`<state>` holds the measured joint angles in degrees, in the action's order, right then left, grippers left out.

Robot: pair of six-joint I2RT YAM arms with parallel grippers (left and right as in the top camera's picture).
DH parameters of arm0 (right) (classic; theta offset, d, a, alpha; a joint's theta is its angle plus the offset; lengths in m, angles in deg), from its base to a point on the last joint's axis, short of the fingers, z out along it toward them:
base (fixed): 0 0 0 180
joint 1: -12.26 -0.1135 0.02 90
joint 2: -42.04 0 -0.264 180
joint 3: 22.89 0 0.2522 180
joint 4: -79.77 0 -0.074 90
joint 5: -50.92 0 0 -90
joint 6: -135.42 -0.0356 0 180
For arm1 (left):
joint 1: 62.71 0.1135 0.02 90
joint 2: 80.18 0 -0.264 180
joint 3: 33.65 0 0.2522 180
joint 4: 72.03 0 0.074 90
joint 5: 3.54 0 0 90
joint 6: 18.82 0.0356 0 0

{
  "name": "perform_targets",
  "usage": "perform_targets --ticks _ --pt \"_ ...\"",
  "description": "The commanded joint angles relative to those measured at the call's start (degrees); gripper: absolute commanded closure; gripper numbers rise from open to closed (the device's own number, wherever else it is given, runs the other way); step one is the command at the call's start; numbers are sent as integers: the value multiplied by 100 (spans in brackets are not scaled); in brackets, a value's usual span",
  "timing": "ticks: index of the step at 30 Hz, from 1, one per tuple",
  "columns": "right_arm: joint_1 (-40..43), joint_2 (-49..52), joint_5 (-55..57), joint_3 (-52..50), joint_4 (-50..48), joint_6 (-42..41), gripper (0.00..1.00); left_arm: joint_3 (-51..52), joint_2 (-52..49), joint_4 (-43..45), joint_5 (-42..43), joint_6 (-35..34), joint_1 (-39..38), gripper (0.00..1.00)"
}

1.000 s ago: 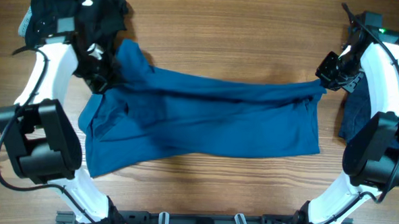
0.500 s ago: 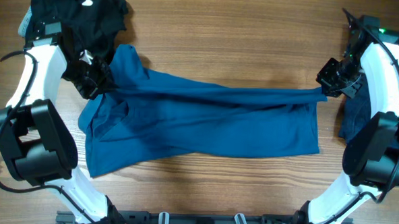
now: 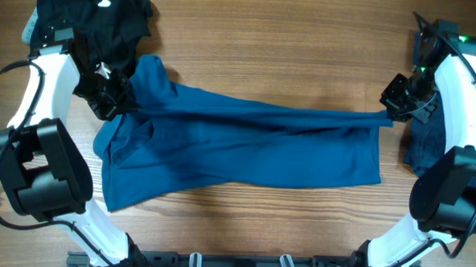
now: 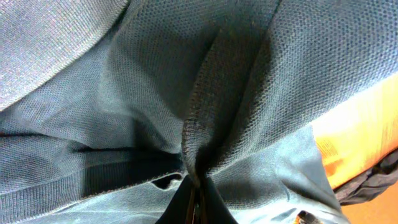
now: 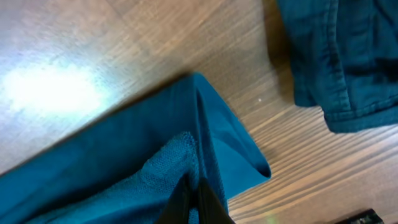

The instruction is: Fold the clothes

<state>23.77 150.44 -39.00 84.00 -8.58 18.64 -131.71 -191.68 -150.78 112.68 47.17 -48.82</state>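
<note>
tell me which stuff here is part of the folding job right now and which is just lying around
In the job:
- blue shirt, stretched across the table
- left gripper and right gripper, each pinching one end of it

Lying about for now:
- black garment, heaped at the far left corner
- dark blue garment, at the right edge

Right of the blue shirt [image 3: 245,146], the right arm [image 3: 468,87] hides most of a darker garment [image 3: 417,149]; upper left, the top edge crops a black garment [image 3: 98,15].
</note>
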Motion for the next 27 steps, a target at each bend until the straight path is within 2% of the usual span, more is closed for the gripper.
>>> perform_targets --ticks 1,4,5,7,8,10,12,18,23,24,26,27 --pt "-7 -127 208 -168 -74 133 96 -90 190 -33 -101 131 15 96" --pt "-7 -127 208 -168 -92 208 94 -92 190 -83 -101 131 15 96" --pt "-7 -127 208 -168 -111 289 86 -90 190 -107 -101 131 15 96" --pt "-7 -127 205 -170 -127 382 57 -90 190 -175 -103 136 15 93" --pt "-7 -127 186 -170 -131 470 46 -90 190 -203 -103 138 15 89" --pt "-7 -127 184 -170 -129 540 36 -92 197 -238 -122 177 15 82" --pt "-7 -127 179 -168 -138 529 36 -90 227 -262 -133 284 15 76" --pt "-7 -129 94 -164 -199 527 39 -92 581 -437 -656 258 15 70" --pt "-9 -129 -686 -164 -282 949 40 -92 1300 -503 -935 87 0 64" --pt "-9 -129 -1008 -164 -328 1152 40 -92 1467 -492 -940 92 -26 57" --pt "-26 -127 -1812 -164 -407 1613 40 -92 1742 -481 -935 90 -103 30" --pt "-57 -127 -2179 -164 -444 1810 40 -92 1821 -470 -931 90 -146 20"
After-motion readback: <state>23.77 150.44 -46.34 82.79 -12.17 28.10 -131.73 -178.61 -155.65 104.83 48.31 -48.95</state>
